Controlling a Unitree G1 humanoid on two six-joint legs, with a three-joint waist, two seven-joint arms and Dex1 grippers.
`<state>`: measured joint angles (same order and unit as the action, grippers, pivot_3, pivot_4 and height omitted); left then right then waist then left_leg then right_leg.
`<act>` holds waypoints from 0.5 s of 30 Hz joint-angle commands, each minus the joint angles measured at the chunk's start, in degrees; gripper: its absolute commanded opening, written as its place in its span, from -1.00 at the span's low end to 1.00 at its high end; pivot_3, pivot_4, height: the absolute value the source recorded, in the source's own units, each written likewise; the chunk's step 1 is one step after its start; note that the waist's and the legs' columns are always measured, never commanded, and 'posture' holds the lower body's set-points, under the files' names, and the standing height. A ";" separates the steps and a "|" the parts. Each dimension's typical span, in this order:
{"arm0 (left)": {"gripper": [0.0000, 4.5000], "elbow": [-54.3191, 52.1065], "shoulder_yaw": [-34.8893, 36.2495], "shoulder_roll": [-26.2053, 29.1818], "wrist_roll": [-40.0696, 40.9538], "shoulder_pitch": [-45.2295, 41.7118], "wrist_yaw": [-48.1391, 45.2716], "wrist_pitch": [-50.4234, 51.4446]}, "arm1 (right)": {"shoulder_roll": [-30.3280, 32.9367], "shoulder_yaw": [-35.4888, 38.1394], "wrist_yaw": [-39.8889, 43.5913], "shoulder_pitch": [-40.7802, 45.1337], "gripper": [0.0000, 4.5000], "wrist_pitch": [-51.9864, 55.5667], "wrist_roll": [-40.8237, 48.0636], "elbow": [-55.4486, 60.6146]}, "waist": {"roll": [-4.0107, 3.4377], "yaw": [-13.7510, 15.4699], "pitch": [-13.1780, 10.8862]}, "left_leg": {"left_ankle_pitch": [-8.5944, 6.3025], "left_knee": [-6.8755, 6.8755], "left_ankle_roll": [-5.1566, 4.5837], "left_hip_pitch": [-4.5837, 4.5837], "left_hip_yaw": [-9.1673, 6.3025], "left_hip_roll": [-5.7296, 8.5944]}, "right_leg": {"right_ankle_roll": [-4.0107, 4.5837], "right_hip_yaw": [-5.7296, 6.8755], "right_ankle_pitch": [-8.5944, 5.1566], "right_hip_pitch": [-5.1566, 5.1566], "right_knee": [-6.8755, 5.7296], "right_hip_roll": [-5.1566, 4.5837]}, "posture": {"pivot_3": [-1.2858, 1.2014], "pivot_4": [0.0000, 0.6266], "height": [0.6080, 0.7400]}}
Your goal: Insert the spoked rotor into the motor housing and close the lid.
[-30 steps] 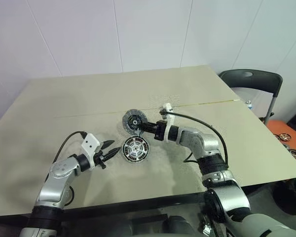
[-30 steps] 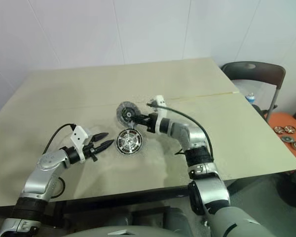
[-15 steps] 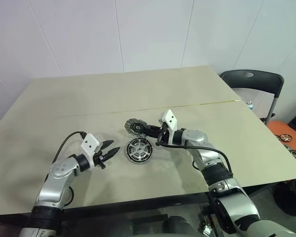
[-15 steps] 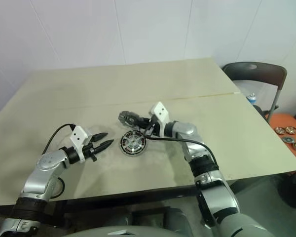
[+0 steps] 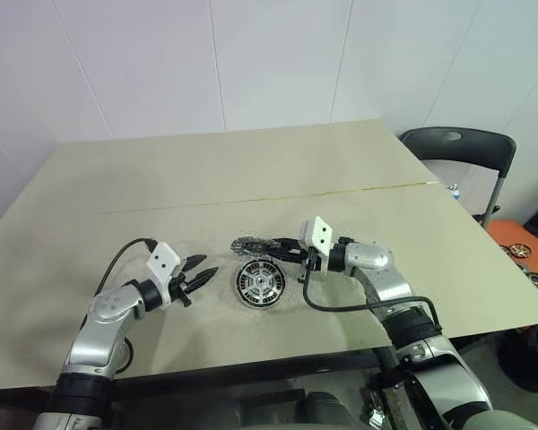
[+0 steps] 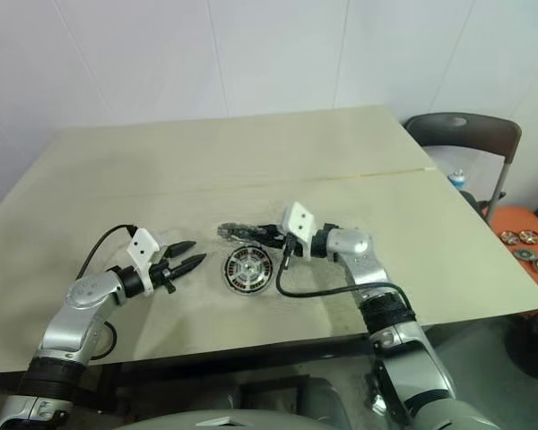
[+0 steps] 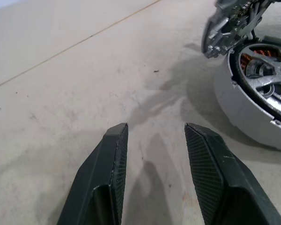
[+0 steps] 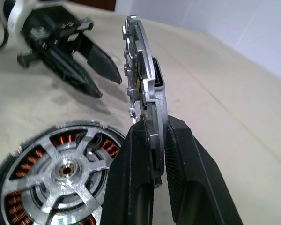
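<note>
While the right gripper (image 8: 152,145) pinches the lid (image 8: 143,77) by its rim, edge-on at the head view's centre, the motor housing (image 5: 259,284) lies just below it on the table (image 5: 161,170), the spoked rotor (image 8: 65,171) seated inside. At lower left, the left gripper (image 5: 200,270) hovers with fingers spread, empty.

Plain test room or lab: bare white panel walls (image 5: 269,63), large beige surface (image 5: 206,170), folding chair (image 5: 457,148) (dark, beside surface), spare motor parts (image 5: 529,269) on orange surface at right.
</note>
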<state>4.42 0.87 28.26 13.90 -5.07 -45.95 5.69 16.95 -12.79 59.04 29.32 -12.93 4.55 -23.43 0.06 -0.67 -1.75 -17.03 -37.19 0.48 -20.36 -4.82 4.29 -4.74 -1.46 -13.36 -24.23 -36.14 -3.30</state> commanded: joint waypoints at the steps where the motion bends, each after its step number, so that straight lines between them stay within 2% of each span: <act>1: -0.09 -0.65 0.45 0.64 -0.19 -1.31 -0.13 -0.89 | 0.33 0.13 -3.45 1.64 -0.95 -8.34 -3.05 -2.03 | 0.01 0.06 0.00 | 0.00 0.00 0.00 0.00 0.00 0.00 | 0.00 0.00 0.00 0.00 0.00 0.00 | 0.03 -1.00 1.00; 5: -0.09 -0.57 0.54 0.60 -0.35 -1.31 -0.16 -0.93 | 1.63 -0.35 -7.48 2.44 -0.95 -18.71 -7.45 -6.75 | 0.01 0.07 0.00 | 0.00 -0.04 0.00 0.01 0.00 0.02 | 0.00 0.00 0.00 0.02 -0.01 0.00 | 0.03 -1.00 1.00; 15: -0.09 0.05 0.73 0.83 -0.80 -1.58 -0.44 -1.16 | 4.90 -1.82 -4.18 2.03 -0.95 -28.79 -5.92 -7.53 | 0.02 0.03 0.01 | 0.00 -0.05 -0.01 0.04 0.00 0.02 | 0.01 -0.02 0.00 0.09 0.00 0.00 | 0.03 -1.00 1.00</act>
<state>4.89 0.87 28.27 13.06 -5.32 -46.15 5.65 21.41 -14.89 53.97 29.76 -39.29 -3.34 -33.03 0.08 -0.64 -1.74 -17.02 -37.25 0.47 -20.30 -4.82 4.30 -4.74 -1.48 -13.35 -24.12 -36.14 -3.30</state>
